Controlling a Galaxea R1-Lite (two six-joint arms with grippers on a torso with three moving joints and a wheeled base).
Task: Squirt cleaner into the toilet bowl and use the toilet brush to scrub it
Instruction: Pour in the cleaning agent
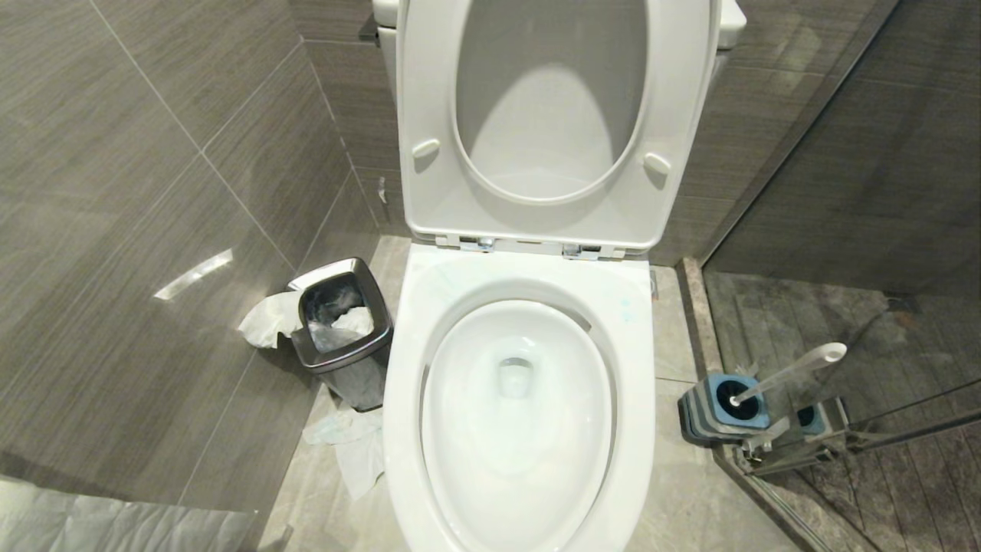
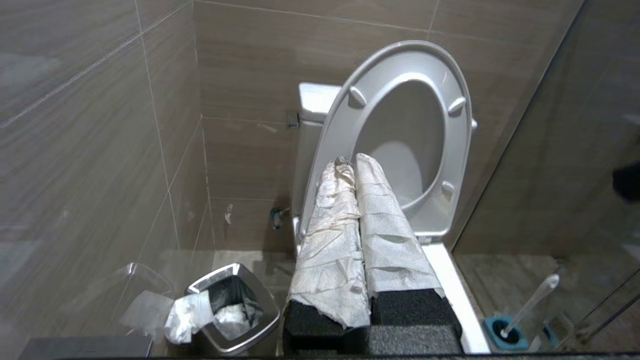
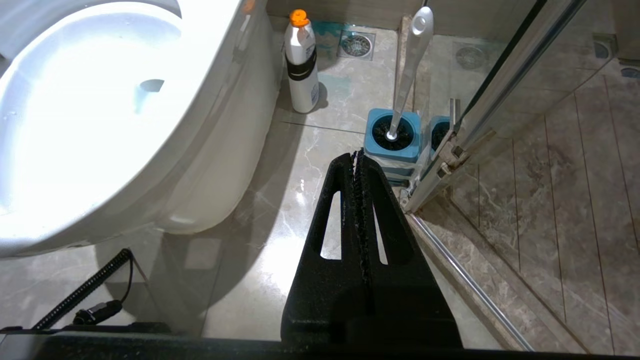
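The toilet bowl (image 1: 515,406) stands open. The toilet brush (image 3: 406,75) sits upright in its holder by the glass door, the cleaner bottle (image 3: 301,62) beside the bowl. Both grippers, left (image 2: 350,162) and right (image 3: 356,155), have jaws pressed together, holding nothing. Best to spread the jaws before reaching for the bottle's waist.

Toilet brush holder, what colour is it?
The toilet brush holder is blue with grey ribbing below, clearest in the right wrist view.

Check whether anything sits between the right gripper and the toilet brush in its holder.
Nothing visible does. The right gripper, shut, hangs over bare floor just short of the toilet brush, which stands in its blue holder beside the glass door's frame.
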